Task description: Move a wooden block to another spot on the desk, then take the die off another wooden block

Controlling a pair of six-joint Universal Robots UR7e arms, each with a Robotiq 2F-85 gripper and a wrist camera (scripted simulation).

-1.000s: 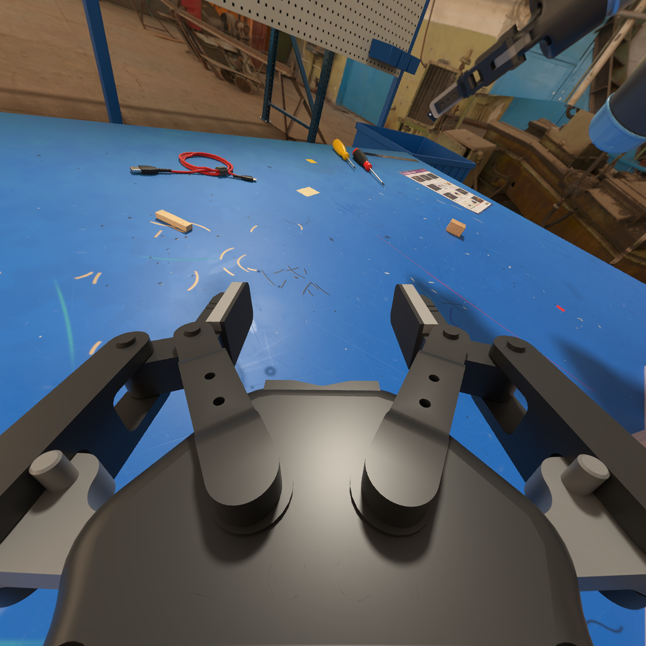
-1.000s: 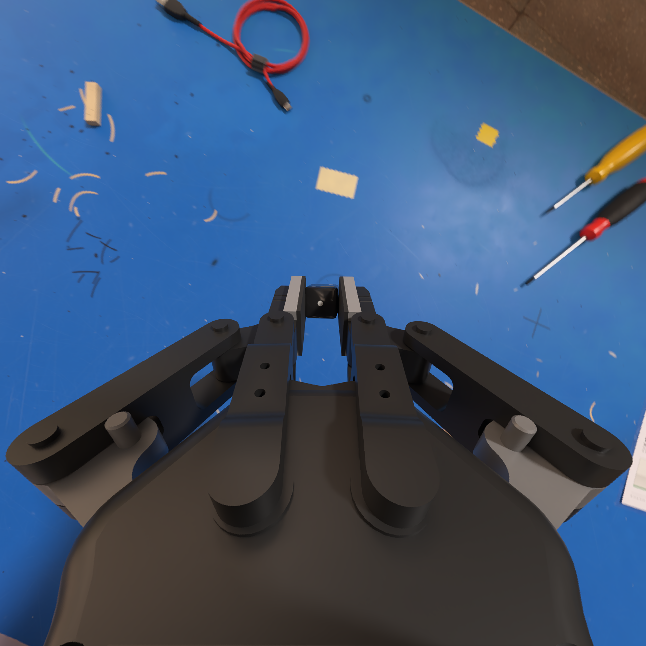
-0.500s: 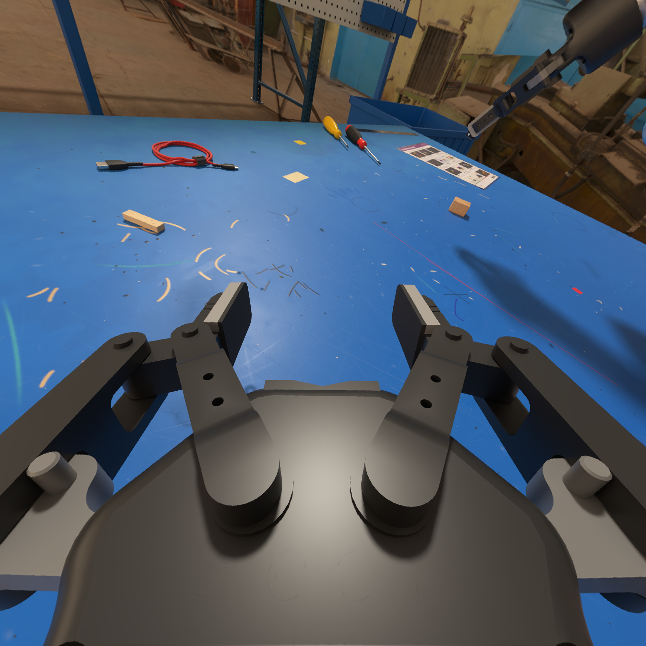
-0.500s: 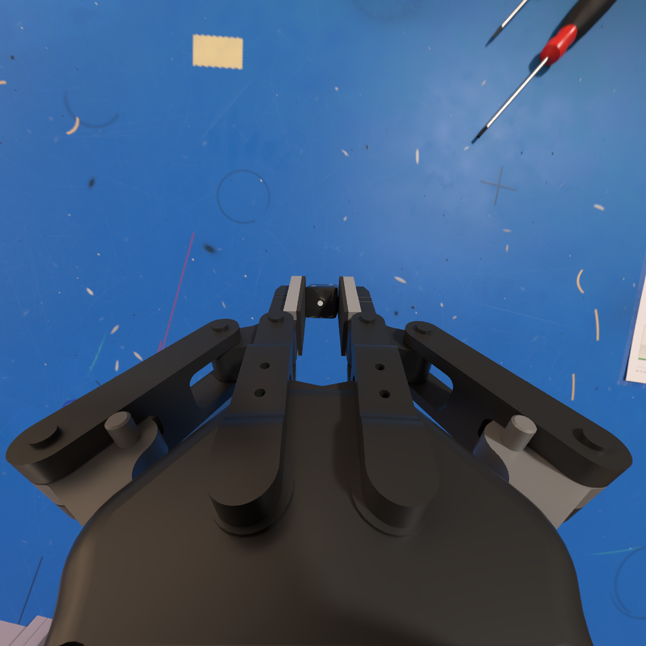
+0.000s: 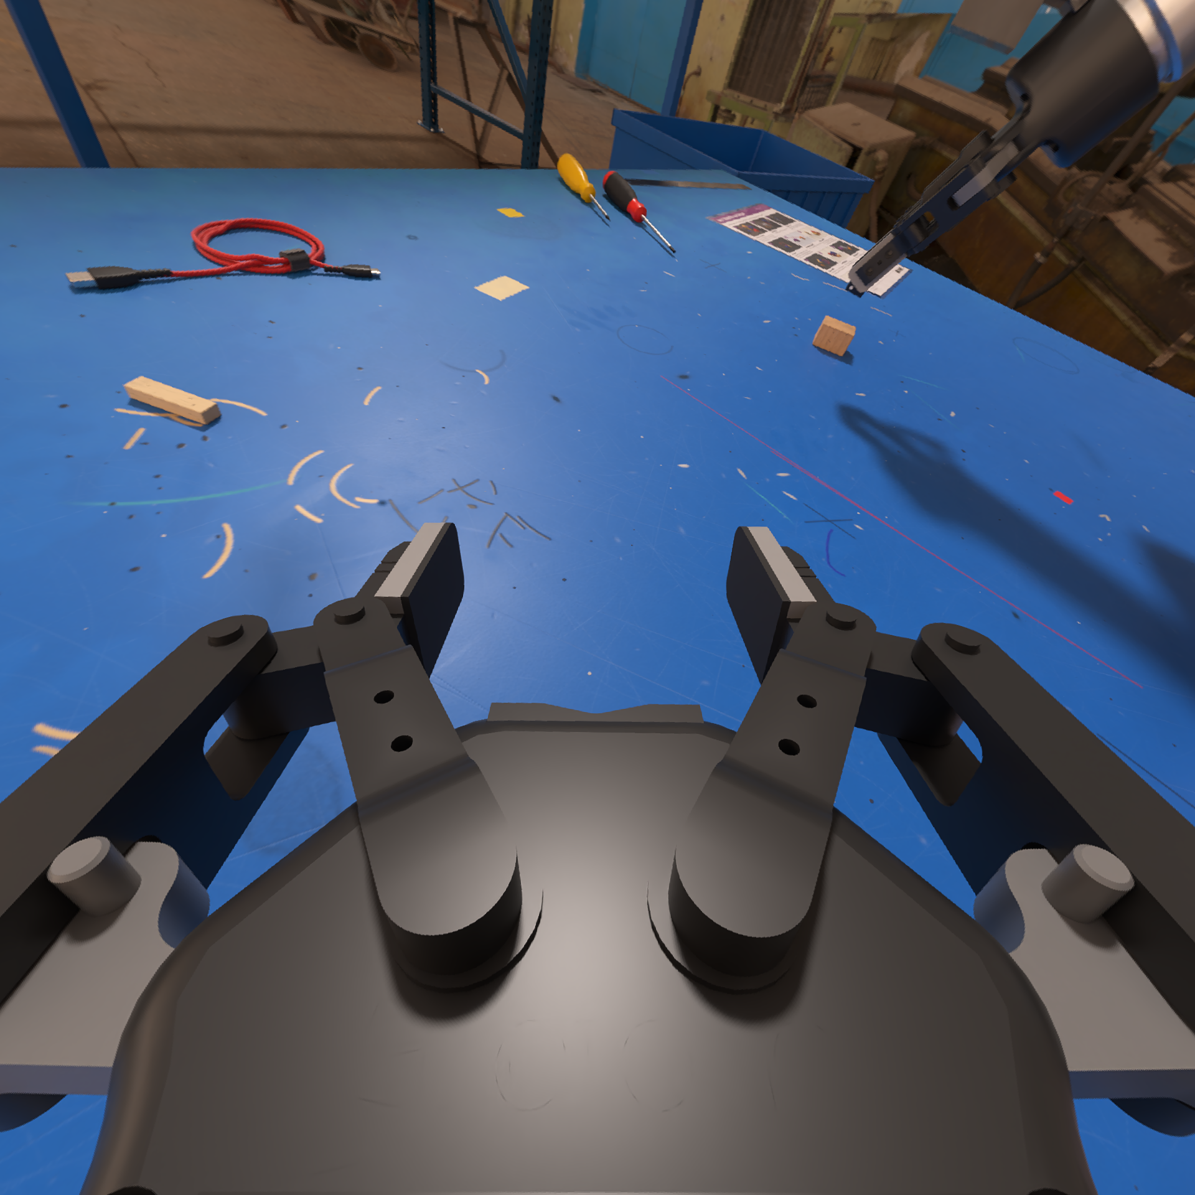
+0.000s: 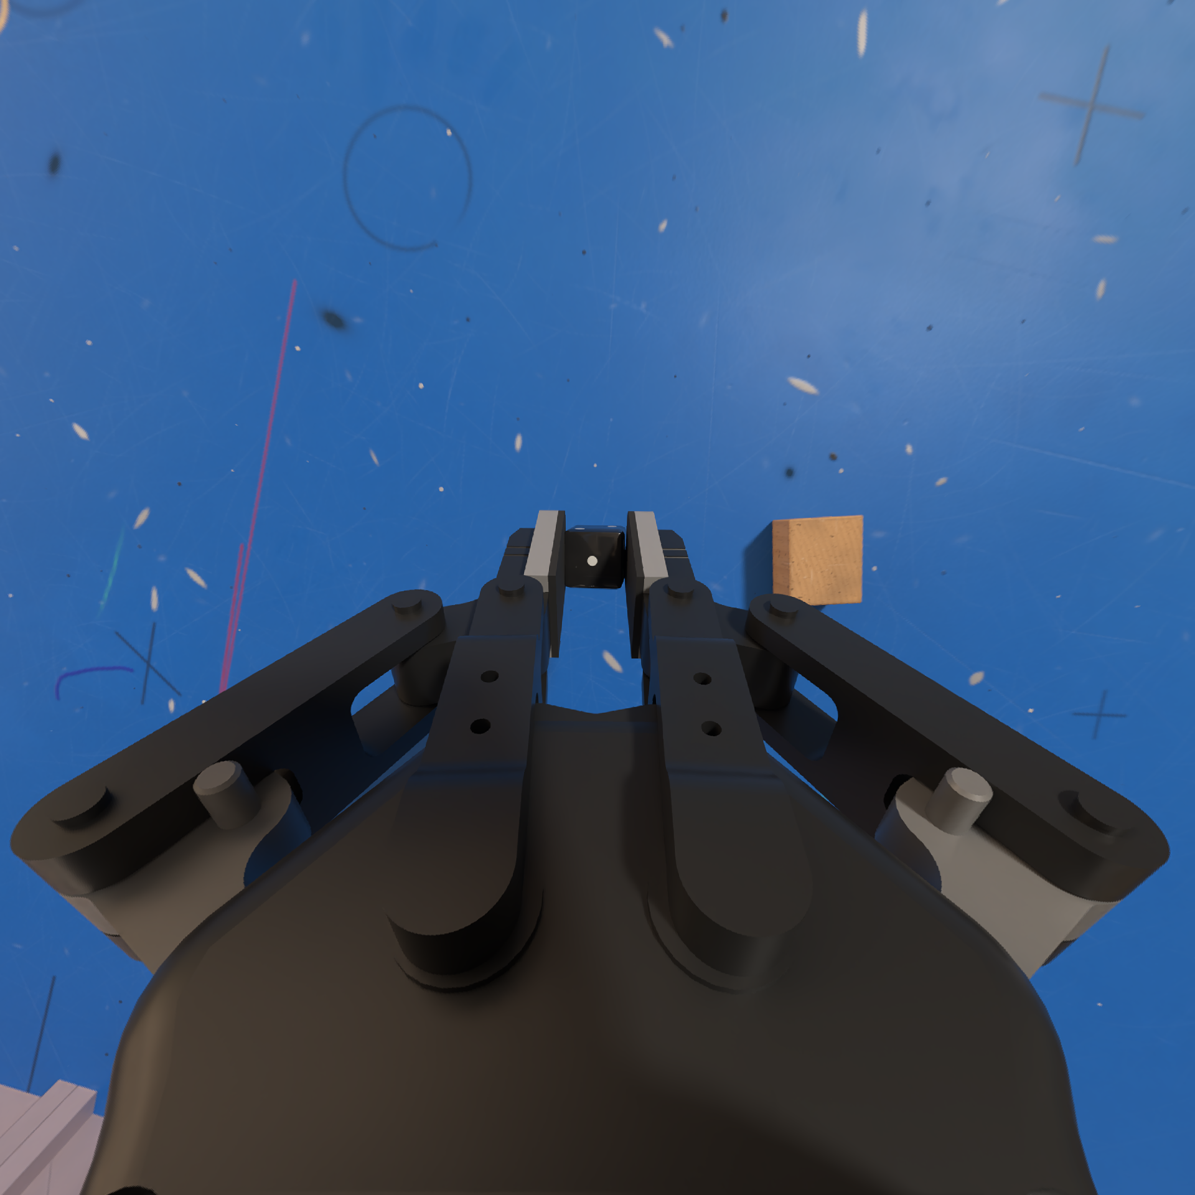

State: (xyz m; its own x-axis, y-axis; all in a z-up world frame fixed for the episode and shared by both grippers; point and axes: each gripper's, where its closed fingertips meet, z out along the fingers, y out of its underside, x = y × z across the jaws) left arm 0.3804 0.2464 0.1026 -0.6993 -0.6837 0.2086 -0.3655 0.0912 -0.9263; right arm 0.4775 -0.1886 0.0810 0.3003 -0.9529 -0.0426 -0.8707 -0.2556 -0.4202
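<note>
My right gripper (image 6: pixel 595 549) is shut on a small black die (image 6: pixel 593 561) with a white pip and holds it above the blue desk (image 6: pixel 646 291). A small wooden cube (image 6: pixel 818 559) lies on the desk just to the right of its fingers. In the left wrist view the same cube (image 5: pixel 833 335) sits at the far right, below the right gripper (image 5: pixel 874 266). A long wooden block (image 5: pixel 171 401) lies at the far left. My left gripper (image 5: pixel 595 569) is open and empty, above the desk's near middle.
A red cable (image 5: pixel 246 255) lies at the far left. Two screwdrivers (image 5: pixel 614 197) and a printed sheet (image 5: pixel 802 240) lie near the far edge. A blue bin (image 5: pixel 743 155) stands beyond the desk. Wood shavings (image 5: pixel 323 485) are scattered about. A grey object (image 6: pixel 39 1131) shows at the lower left.
My right gripper has carried the die to the right across the desk; the wooden cube has come into its view. My left gripper's view has shifted a little; its jaws stay open.
</note>
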